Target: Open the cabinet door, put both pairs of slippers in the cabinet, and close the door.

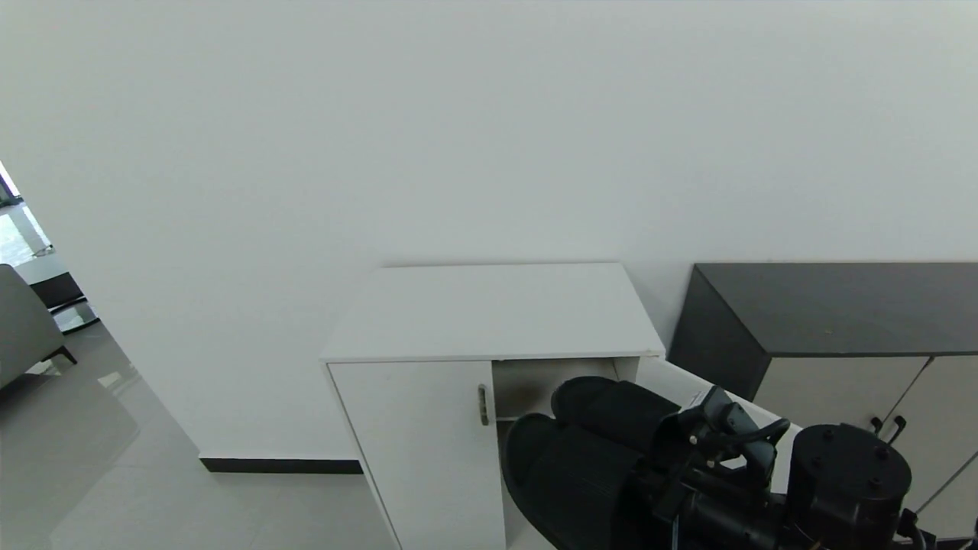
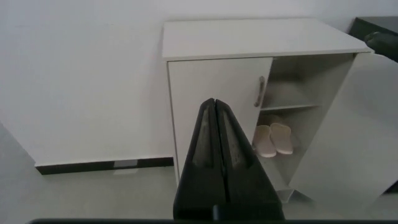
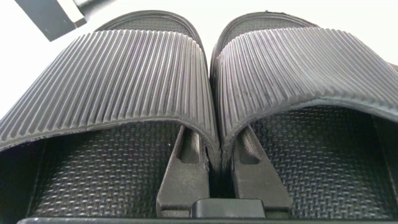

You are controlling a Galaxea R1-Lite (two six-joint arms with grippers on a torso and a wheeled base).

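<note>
Closest thing first: the right gripper [image 3: 217, 149] is clamped on the black slippers [image 3: 143, 81]. The right wrist view shows how: one finger is slid under each ribbed strap, and the two inner side walls are pinched between them, so the pair sits side by side. The head view doesn't show that grip, but it does show where the pair is: up off the floor, right in front of the open half of the cabinet [image 1: 489, 313], toes toward the opening.

The left gripper [image 2: 215, 109] has its fingers pressed flat together with nothing between them. It's pointed at the cabinet front, roughly at the shut door [image 2: 214, 81].

The cabinet is white and stands against the wall [image 1: 458, 130]. The door on the robot's left is shut, with its handle [image 1: 483, 405] at the inner edge, and the right-hand door [image 2: 357, 137] is swung wide open.

From the head view the inside is mostly hidden behind the black pair. The left wrist view looks straight in: there's a shelf [image 2: 289, 106] partway up and, on the level below it, a pair of light-coloured slippers [image 2: 273, 139] lying side by side.

Further off, a dark sideboard [image 1: 833, 305] stands to the right of the cabinet along the same wall, and a grey chair [image 1: 19, 328] is at the far left.
</note>
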